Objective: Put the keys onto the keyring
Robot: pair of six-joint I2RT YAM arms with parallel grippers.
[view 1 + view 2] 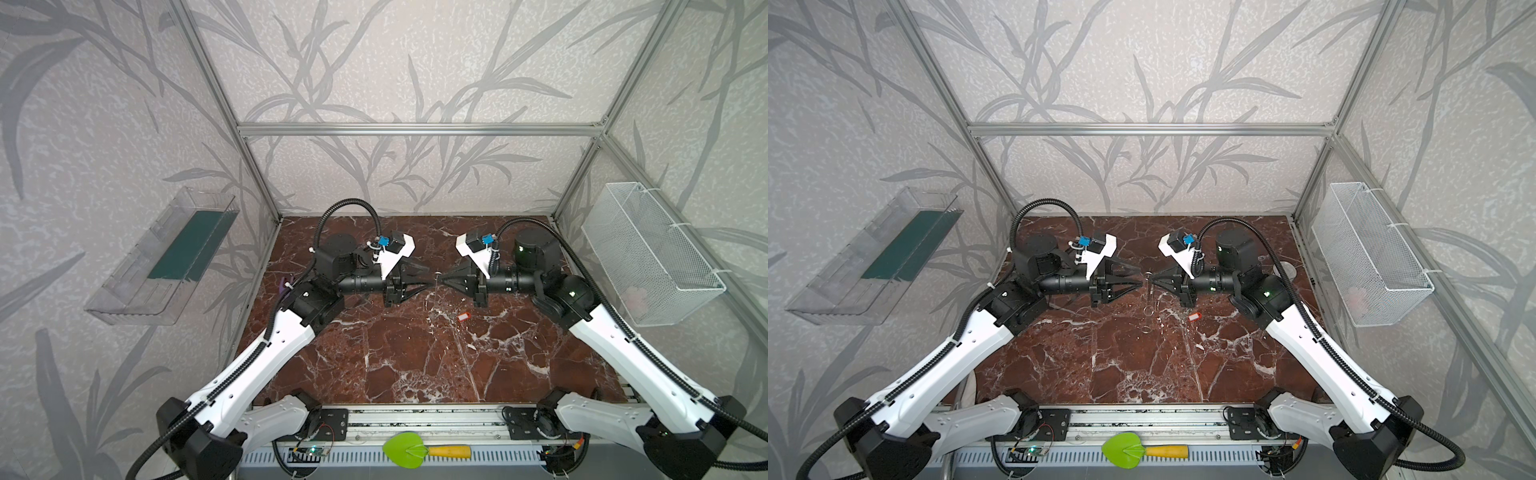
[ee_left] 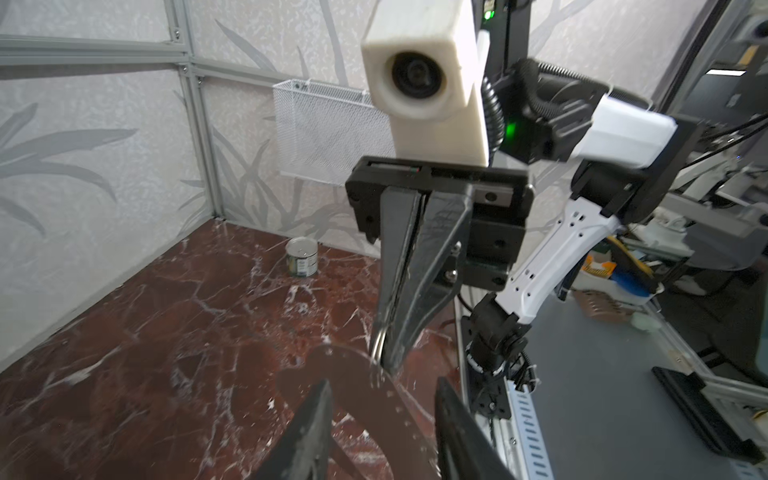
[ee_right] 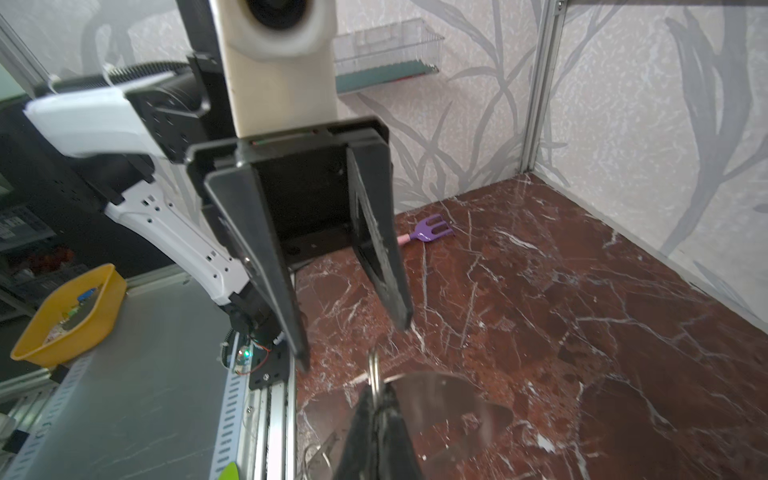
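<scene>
The keyring [image 2: 374,399] is a flat glossy loop with small holes along one edge, and it hangs in the air over the middle of the table. My right gripper [image 3: 377,395] is shut on it, pinching the small metal ring [image 3: 374,370] at its upper edge. Facing it tip to tip, my left gripper [image 2: 383,381] is open, and the loop's band passes between its fingers [image 2: 316,415]. The keys show only as a small red tag [image 1: 463,316] lying on the marble in front of the right gripper [image 1: 442,277]. Its metal key is too small to make out.
A tin can [image 2: 302,257] stands near the back right corner. A purple toy fork [image 3: 428,230] lies at the left edge. On the walls hang a white mesh basket [image 1: 648,253] and a clear shelf [image 1: 166,257]. A green and yellow spade [image 1: 415,449] lies on the front rail.
</scene>
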